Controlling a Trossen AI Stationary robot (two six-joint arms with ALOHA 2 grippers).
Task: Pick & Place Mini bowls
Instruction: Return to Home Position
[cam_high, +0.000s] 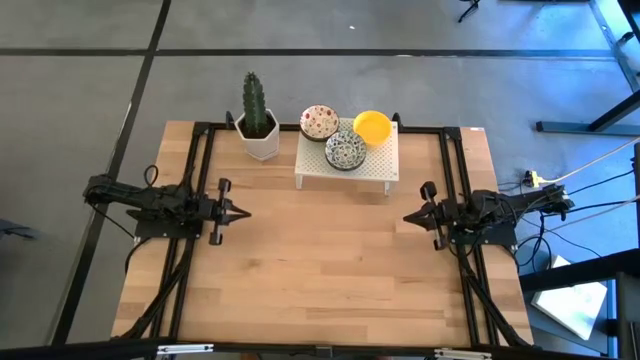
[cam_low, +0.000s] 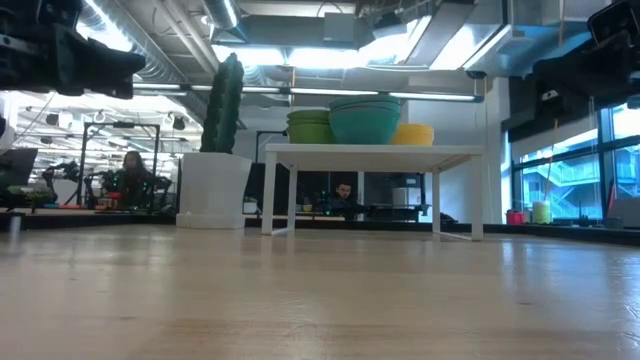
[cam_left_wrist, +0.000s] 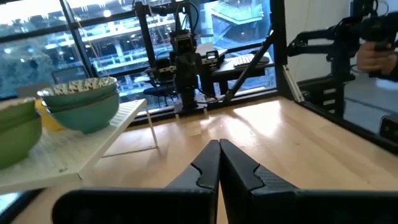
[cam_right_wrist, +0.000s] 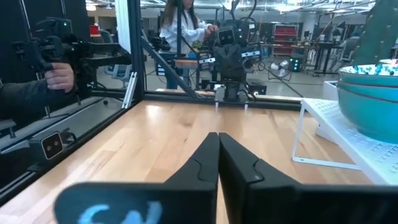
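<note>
Three stacks of mini bowls stand on the white perforated rack (cam_high: 375, 165) at the table's far middle: a red-speckled one (cam_high: 319, 122), a blue-green patterned one (cam_high: 346, 150) and a plain yellow one (cam_high: 372, 126). In the low view they show as green (cam_low: 310, 126), teal (cam_low: 365, 120) and yellow (cam_low: 412, 134) bowls on the rack top. My left gripper (cam_high: 243, 212) is shut and empty at the table's left. My right gripper (cam_high: 408, 217) is shut and empty at the table's right. Both hover over bare wood, pointing at each other.
A cactus in a white hexagonal pot (cam_high: 259, 135) stands left of the rack at the far edge. Black frame rails (cam_high: 196, 180) run along both table sides. People show in the room beyond the table (cam_right_wrist: 180, 28).
</note>
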